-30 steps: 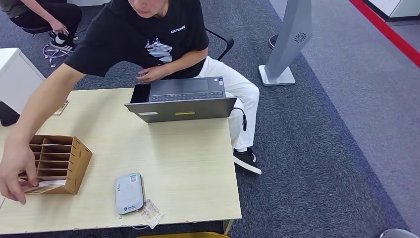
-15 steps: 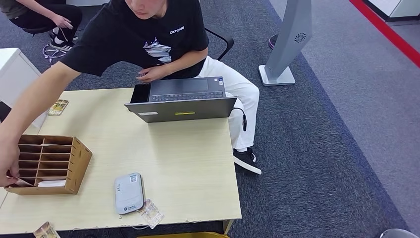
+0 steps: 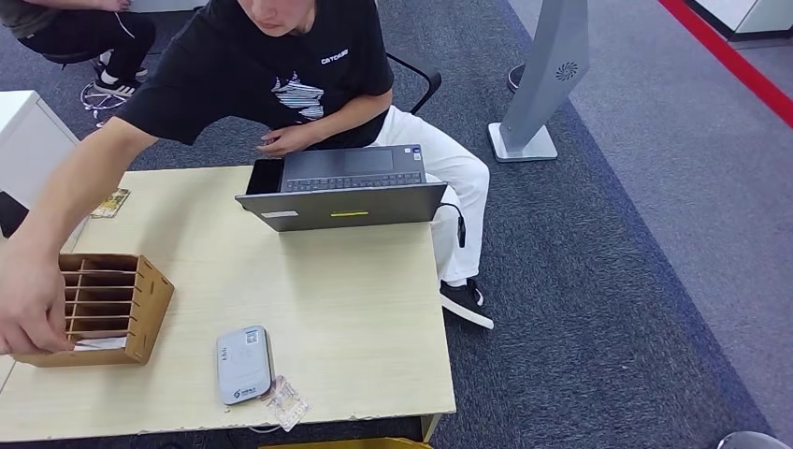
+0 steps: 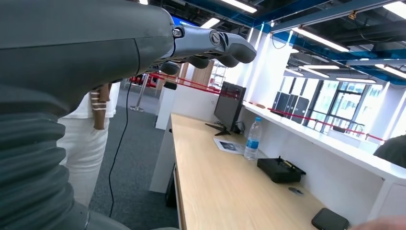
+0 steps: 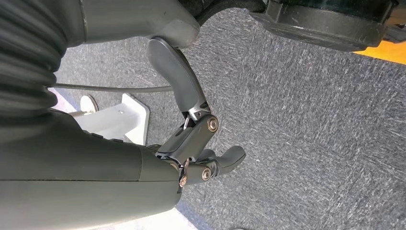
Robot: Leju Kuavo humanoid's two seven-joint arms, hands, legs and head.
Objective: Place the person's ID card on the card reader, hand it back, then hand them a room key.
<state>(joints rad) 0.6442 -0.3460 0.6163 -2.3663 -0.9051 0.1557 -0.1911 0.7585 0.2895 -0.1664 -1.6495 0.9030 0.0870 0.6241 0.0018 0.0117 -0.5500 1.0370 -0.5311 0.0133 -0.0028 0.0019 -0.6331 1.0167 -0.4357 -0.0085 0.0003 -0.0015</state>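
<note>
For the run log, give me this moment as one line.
left hand: holds nothing | right hand: holds nothing | person's hand: at rack | reader: bare | laptop: open

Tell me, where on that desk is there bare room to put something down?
The widest bare patch of the table lies between the laptop, the wooden slot box and the grey card reader. The near left is crowded: a person's hand is at the box, and a clear card lies beside the reader.
</note>
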